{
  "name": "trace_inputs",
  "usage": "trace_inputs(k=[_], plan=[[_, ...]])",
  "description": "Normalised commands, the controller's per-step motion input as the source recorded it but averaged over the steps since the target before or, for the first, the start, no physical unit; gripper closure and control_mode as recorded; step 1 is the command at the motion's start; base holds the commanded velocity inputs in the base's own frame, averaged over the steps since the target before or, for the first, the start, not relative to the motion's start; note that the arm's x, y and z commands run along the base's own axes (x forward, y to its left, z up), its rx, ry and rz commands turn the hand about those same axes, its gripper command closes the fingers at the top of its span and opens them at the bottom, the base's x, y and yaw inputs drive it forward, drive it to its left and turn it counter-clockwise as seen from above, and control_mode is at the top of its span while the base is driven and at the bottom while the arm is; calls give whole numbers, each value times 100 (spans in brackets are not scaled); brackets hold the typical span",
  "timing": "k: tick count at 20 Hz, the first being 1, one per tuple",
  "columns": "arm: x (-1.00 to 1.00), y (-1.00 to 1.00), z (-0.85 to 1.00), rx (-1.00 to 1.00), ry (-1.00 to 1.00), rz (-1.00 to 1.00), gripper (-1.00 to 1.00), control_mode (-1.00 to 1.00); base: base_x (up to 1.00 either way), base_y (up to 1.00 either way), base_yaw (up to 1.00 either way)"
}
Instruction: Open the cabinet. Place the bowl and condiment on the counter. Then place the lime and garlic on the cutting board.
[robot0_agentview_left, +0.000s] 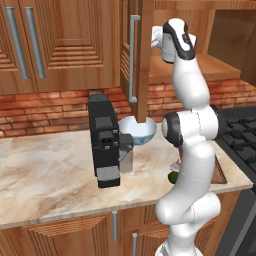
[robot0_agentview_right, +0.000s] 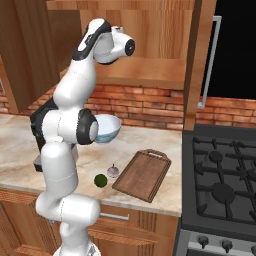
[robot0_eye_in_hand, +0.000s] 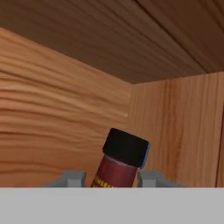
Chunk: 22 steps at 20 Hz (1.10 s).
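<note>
Condiment (robot0_eye_in_hand: 119, 166) sits inside the open cabinet (robot0_eye_in_hand: 65, 109), leaning slightly, directly between the fingers of the end effector (robot0_eye_in_hand: 111, 178), which are open around its body below the cap.

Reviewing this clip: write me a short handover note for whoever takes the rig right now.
Gripper: inside the open cabinet, open around the condiment bottle, which leans a little in the hand view.
Bowl: already on the counter, beside the coffee machine.
Lime and garlic: on the counter, just off the cutting board.
Done: cabinet opened, bowl set down.
Left: bring the condiment down to the counter, then move lime and garlic onto the board.
</note>
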Motion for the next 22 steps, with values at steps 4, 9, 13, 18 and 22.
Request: trace_inputs(k=[4, 9, 13, 18, 22], plan=[[-41, -16, 16, 0, -16, 0, 100, -100, 0, 0, 0], [-55, -25, 2, 2, -11, 0, 100, -100, 0, 0, 0], [-62, -15, -9, 3, -1, 0, 100, -100, 0, 0, 0], [-62, -14, -2, 3, 1, 0, 100, -100, 0, 0, 0], [-62, -15, -5, 3, 0, 0, 100, -100, 0, 0, 0]])
